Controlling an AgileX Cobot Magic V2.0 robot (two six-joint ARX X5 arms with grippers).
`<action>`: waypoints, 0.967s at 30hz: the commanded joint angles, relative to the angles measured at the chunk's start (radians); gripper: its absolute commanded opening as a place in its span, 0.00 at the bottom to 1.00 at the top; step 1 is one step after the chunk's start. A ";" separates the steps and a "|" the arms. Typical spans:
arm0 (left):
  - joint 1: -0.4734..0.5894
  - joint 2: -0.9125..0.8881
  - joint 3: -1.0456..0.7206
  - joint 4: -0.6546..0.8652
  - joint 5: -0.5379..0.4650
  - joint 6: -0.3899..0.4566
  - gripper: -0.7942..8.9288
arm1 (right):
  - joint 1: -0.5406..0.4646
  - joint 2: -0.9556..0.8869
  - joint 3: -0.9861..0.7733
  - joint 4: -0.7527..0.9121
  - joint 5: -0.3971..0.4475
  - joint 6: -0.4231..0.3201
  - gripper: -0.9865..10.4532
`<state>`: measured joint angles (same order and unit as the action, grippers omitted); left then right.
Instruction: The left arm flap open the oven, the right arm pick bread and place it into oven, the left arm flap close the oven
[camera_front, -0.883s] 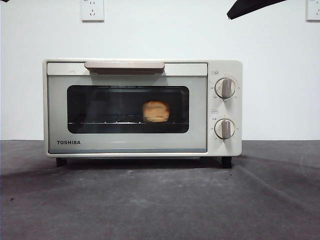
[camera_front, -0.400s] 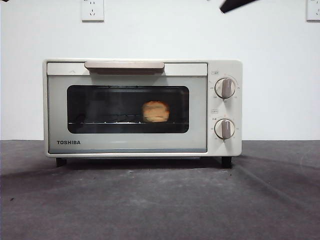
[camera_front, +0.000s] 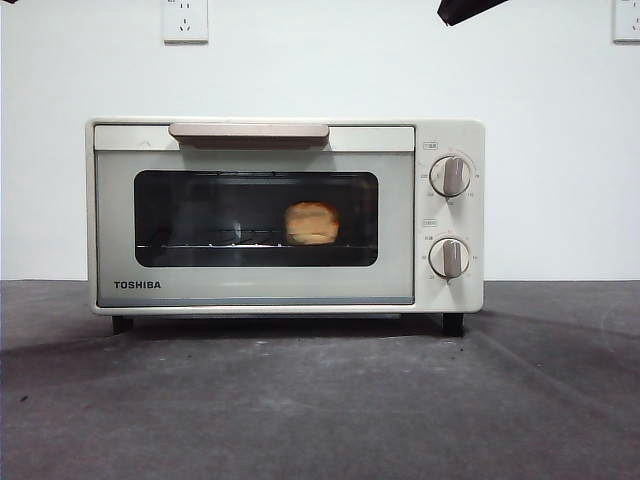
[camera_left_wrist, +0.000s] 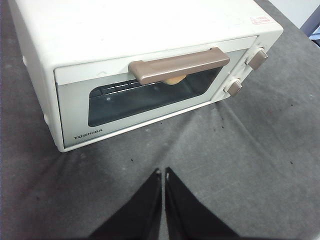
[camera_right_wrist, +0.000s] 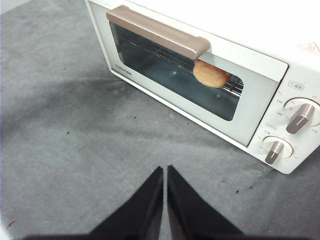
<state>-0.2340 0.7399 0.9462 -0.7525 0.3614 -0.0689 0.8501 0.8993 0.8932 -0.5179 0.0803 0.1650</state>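
oven (camera_front: 285, 215) door closed, bread (camera_front: 311, 223) on rack inside; both tools empty

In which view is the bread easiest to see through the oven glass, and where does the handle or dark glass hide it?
Front view: the bread shows whole behind the dark door of the oven. Right wrist view: the handle covers its upper edge. Left wrist view: only a sliver of bread peeks under the handle; the glass looks darker there.

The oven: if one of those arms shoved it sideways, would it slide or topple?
Probably slide rather than topple: the oven is wide, low and boxy. Its short black feet may grip the grey cloth and drag it. It likely weighs enough to resist a light nudge.
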 joint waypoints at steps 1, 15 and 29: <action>-0.003 0.004 0.019 0.012 -0.003 0.008 0.10 | 0.010 0.009 0.007 0.012 0.003 0.011 0.09; -0.003 -0.007 0.019 0.020 -0.006 0.039 0.10 | 0.010 0.009 0.007 0.012 0.003 0.011 0.09; 0.142 -0.306 -0.259 0.656 -0.200 0.118 0.10 | 0.010 0.009 0.007 0.012 0.003 0.011 0.09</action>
<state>-0.0990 0.4477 0.7082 -0.1165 0.1940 0.0353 0.8501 0.8993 0.8932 -0.5159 0.0803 0.1650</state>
